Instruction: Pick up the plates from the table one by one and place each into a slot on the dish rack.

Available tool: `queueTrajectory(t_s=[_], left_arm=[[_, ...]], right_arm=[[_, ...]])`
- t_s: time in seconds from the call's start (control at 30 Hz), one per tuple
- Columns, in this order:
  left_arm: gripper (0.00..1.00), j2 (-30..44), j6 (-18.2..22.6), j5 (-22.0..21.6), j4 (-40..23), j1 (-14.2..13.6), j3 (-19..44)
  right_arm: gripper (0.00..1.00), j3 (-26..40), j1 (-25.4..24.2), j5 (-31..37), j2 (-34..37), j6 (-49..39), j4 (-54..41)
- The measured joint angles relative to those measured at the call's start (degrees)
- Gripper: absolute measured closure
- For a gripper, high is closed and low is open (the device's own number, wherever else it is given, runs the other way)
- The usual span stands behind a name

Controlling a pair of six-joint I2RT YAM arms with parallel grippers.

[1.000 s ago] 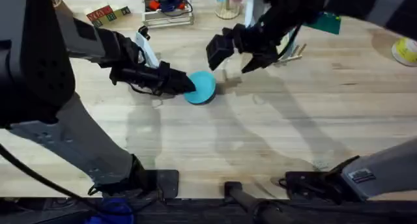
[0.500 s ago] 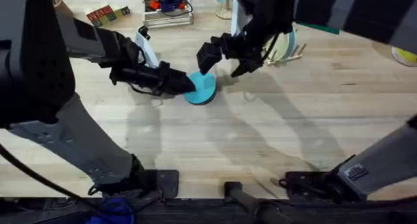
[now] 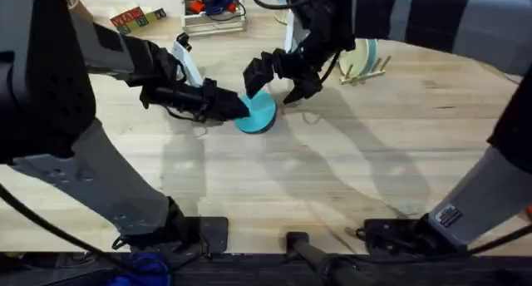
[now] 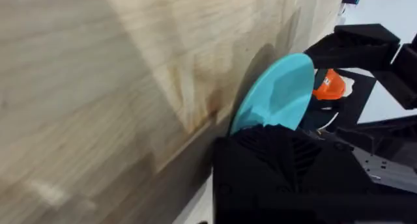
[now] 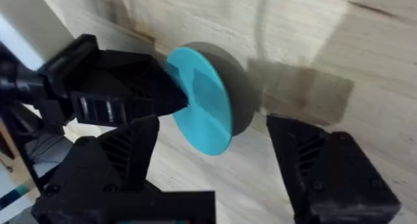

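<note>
The left gripper's [image 3: 229, 107] fingertips cover the near edge of the blue plate [image 3: 259, 111], and from its wrist camera the black finger hides the plate's lower part. The right gripper [image 3: 274, 76] overlaps the plate's far rim overhead. The rack [image 3: 366, 66] is partly hidden behind the right arm, its pegs too small to count.

Left claw [image 3: 237, 109] clamped, right claw [image 3: 273, 78] spread wide, tips nearly meeting.

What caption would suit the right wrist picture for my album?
Left pincer shut on a round turquoise plate tilted above the light wooden table, as the open right pincer straddles it.
</note>
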Motion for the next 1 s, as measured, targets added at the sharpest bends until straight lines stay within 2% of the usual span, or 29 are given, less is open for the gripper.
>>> queueTrajectory(t_s=[0.37, 0.67, 0.77, 0.87, 0.93, 1.0], left_arm=[[0.960, 0.01, -0.20, 0.17, 0.53, 0.00, 0.00], [0.960, 0.01, -0.20, 0.16, 0.53, 0.00, 0.00], [0.960, 0.01, -0.20, 0.16, 0.53, 0.00, 0.00], [0.960, 0.01, -0.20, 0.17, 0.53, 0.00, 0.00], [0.959, 0.01, -0.20, 0.17, 0.53, 0.00, 0.00], [0.960, 0.01, -0.20, 0.17, 0.53, 0.00, 0.00]], right_arm=[[0.009, -0.13, 0.97, -1.28, 3.26, 0.04, 0.73], [0.010, -0.11, 1.42, -1.03, 3.22, 0.04, 0.94], [0.041, -0.11, 1.44, -0.99, 3.22, 0.02, 0.96], [0.136, -0.11, 1.75, -0.99, 3.50, 0.00, 1.07], [0.301, -0.13, 1.93, -1.22, 3.58, 0.18, 1.19], [0.588, -0.13, 2.26, -1.34, 3.79, 0.17, 1.16]])
